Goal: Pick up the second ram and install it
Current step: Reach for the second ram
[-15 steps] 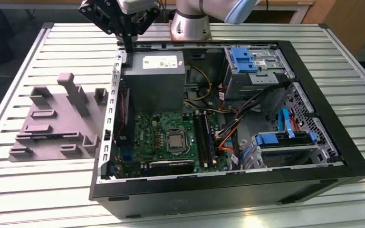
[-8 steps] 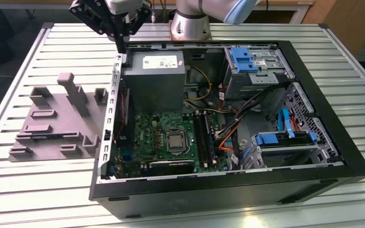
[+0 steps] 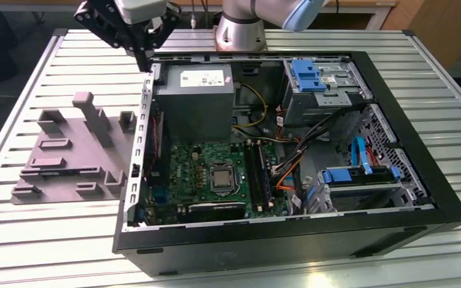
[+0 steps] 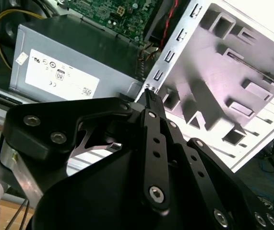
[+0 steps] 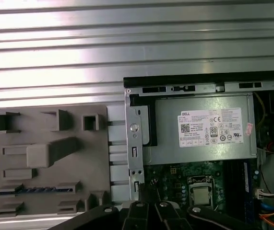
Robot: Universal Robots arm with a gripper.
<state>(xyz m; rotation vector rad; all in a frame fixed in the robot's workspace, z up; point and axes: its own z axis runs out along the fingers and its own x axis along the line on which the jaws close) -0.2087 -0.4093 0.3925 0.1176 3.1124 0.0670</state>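
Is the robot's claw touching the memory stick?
Apart. The exterior view shows the gripper up at the computer case's corner, while the memory stick lies in the grey holder beside the case.

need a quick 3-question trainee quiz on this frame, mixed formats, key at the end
1. True or false: the gripper is down among the motherboard's sockets.
2. Where does the second ram lie? A) in a slot of the fixture block; B) in a blue drive cage; C) across the processor.
3. Fill in: the fixture block stands to the exterior view's ____ of the computer case.
Key: 1 false, it hangs over the case's corner by the power supply. 2 A. 3 left.
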